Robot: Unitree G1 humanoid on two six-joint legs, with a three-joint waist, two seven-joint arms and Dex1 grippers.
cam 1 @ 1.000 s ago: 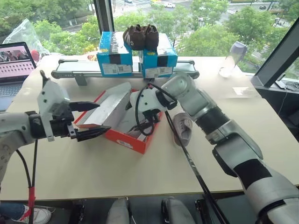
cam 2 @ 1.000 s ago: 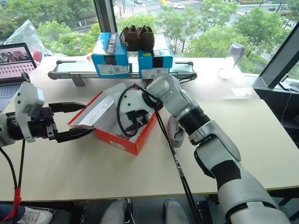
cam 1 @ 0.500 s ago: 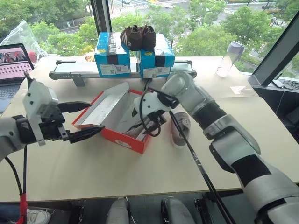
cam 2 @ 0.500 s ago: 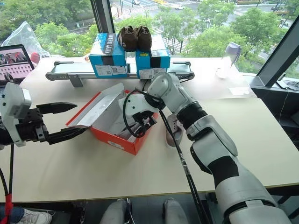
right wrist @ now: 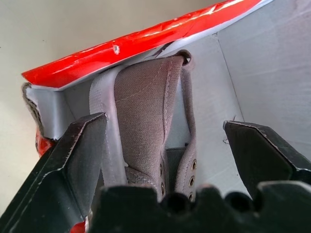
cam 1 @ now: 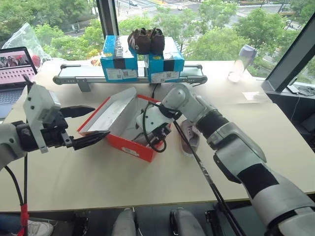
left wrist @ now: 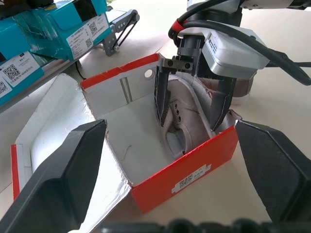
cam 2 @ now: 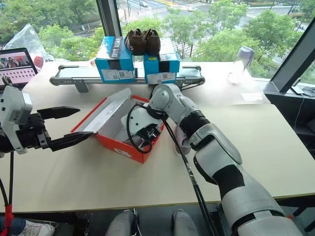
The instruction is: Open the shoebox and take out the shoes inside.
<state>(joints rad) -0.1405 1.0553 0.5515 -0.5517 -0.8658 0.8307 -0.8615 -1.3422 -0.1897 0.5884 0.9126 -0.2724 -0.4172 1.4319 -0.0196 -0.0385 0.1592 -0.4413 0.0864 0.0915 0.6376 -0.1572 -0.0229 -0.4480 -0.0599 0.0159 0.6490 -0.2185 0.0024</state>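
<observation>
a: red cardboard, item one: the shoebox, mid-table, lid swung up and back toward the robot's left, white inside showing, barcode label on the near end wall.

b: contents?

a: one greyish-mauve sneaker lying on its side along the box's right-hand wall, pale sole against the cardboard, eyelets visible.

b: and its mate?

a: second sneaker out on the table, just beside the box on the robot's right, partly behind the right arm's cable.

b: right gripper?

a: right gripper dipped into the box from above, black fingers wide apart, one on each side of the sneaker inside. whether either finger touches the shoe, cannot tell. nothing clamped.

b: left gripper?

a: left gripper at the lid side of the box, roughly level, fingers spread, upper finger near the lid's edge, lower finger near the box's near corner. holding nothing.

b: other stock on the table?

a: two blue boxes side by side at the far edge, on a grey rail; dark brown pair of shoes on top of them. laptop at far left, screen lit. clear plastic bottle at far right, near the window.
</observation>
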